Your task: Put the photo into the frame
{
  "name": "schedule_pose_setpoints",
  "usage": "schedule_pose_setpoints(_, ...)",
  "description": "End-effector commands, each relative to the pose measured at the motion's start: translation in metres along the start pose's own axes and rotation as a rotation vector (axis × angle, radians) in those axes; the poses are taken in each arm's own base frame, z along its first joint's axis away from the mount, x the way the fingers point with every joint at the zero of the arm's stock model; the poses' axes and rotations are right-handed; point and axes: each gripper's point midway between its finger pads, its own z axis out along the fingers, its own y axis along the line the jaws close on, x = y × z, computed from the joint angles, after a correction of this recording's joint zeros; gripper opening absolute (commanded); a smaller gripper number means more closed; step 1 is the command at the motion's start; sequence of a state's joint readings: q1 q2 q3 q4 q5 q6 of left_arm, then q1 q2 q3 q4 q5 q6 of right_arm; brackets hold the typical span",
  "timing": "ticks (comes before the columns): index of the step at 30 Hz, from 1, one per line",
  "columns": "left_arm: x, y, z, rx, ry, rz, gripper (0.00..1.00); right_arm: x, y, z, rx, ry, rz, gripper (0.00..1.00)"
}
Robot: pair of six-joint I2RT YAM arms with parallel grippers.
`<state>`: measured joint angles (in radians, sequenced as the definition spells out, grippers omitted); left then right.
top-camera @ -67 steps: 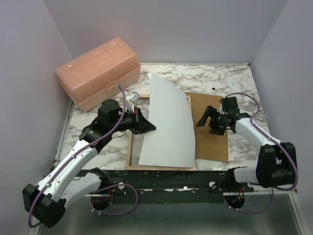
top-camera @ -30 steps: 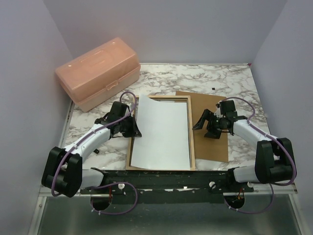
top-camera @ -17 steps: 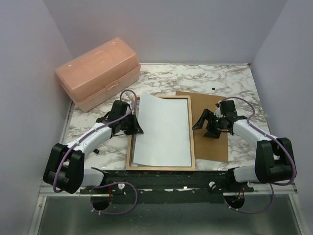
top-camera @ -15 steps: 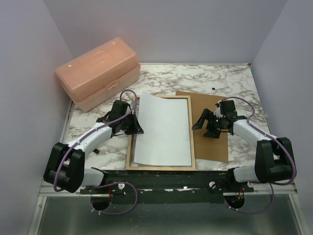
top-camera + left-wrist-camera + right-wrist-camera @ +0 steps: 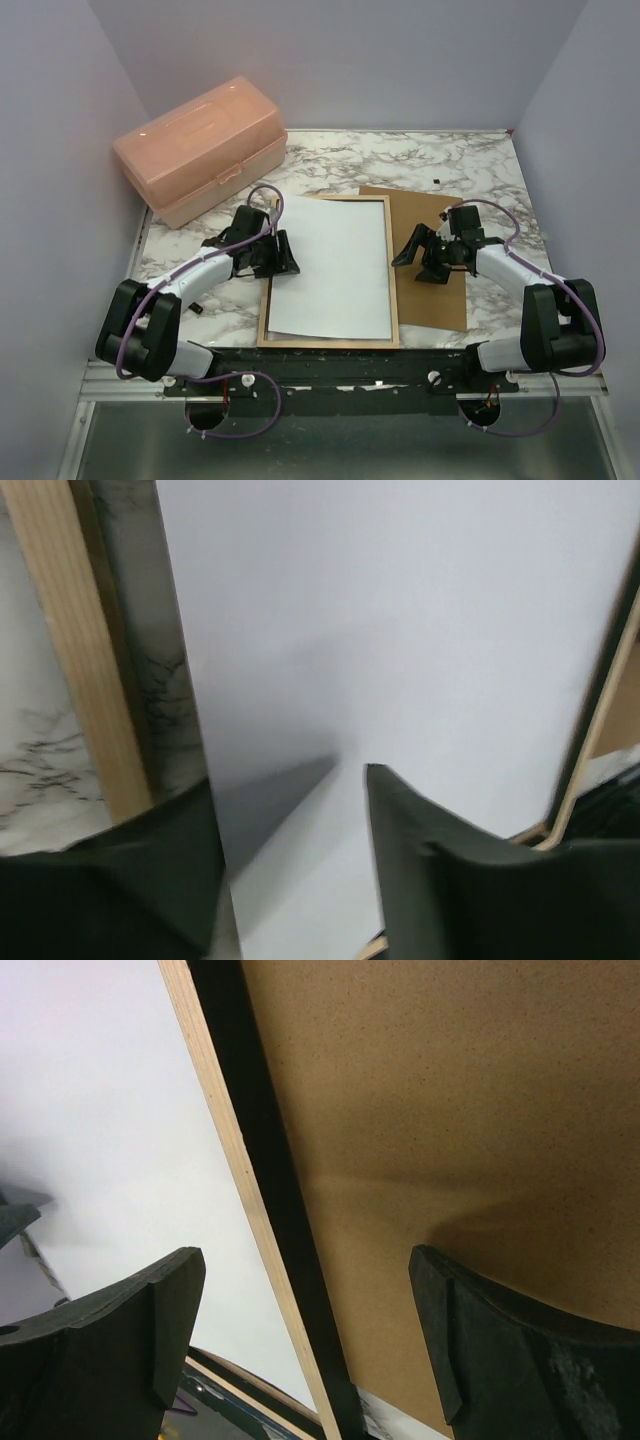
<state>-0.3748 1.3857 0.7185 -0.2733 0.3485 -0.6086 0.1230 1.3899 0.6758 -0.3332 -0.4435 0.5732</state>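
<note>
Photo [image 5: 330, 265] white-side-up in frame [image 5: 393, 300], left end effector [image 5: 289, 261] open, right end effector [image 5: 412, 264] open

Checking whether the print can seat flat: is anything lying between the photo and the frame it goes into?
Nothing visible does. The photo lies white back up in the frame, bare marble showing beside its left edge. The left fingers straddle that edge, spread apart; the right fingers hover open over the frame's right rail.

The photo [image 5: 330, 268] lies inside the frame [image 5: 394, 290], backing board [image 5: 435, 295] to its right, box [image 5: 200, 145] behind-left.
</note>
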Motion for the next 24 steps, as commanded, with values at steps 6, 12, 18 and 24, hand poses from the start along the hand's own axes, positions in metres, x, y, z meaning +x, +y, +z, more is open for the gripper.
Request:
schedule_pose_setpoints(6, -0.022, 0.009, -0.041, -0.241, -0.149, 0.142, 0.99, 0.002, -0.002, -0.002, 0.007, 0.025, -0.028, 0.91)
schedule_pose_setpoints(12, -0.035, 0.001, -0.079, -0.384, -0.266, 0.24, 0.99, 0.004, 0.001, -0.003, 0.001, 0.041, -0.035, 0.91)
schedule_pose_setpoints(18, -0.035, -0.033, -0.103, -0.235, -0.368, 0.283, 0.99, 0.017, 0.011, 0.005, -0.017, 0.074, -0.046, 0.91)
schedule_pose_setpoints(24, -0.026, -0.074, -0.118, 0.037, -0.429, 0.308, 0.99, 0.033, 0.039, 0.018, -0.05, 0.103, -0.08, 0.91)
